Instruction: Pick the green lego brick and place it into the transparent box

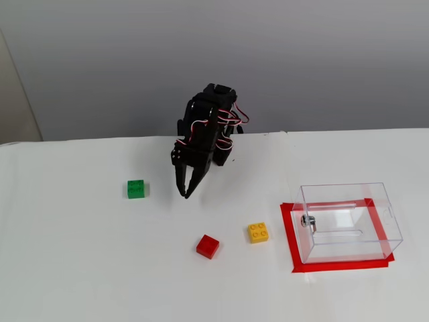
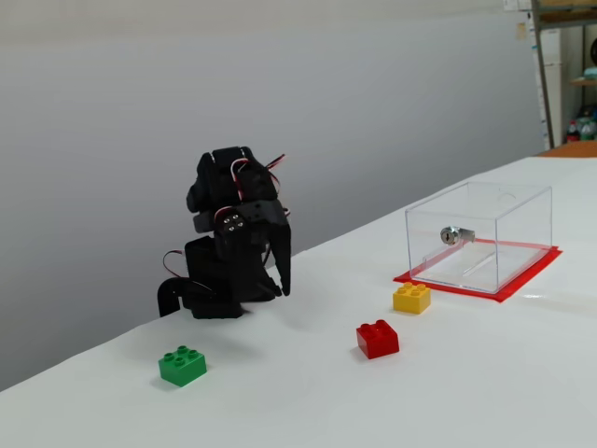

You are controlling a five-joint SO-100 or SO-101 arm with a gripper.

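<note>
tabletop (image 1: 80,268) white, carrying the transparent box (image 1: 348,220) on red tape (image 1: 292,248); the lower fixed view shows its metal fitting (image 2: 450,234) sideways. end effector (image 1: 183,194) points down, fingertips nearly together, empty, raised per the lower view (image 2: 284,287). green lego brick (image 1: 136,189) sits just left of it, red brick (image 1: 208,246) and yellow brick (image 1: 258,232) nearer the box.

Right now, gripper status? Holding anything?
Gripper: jaws nearly together, empty, above the table. The green brick lies untouched to its left in that fixed view.
</note>
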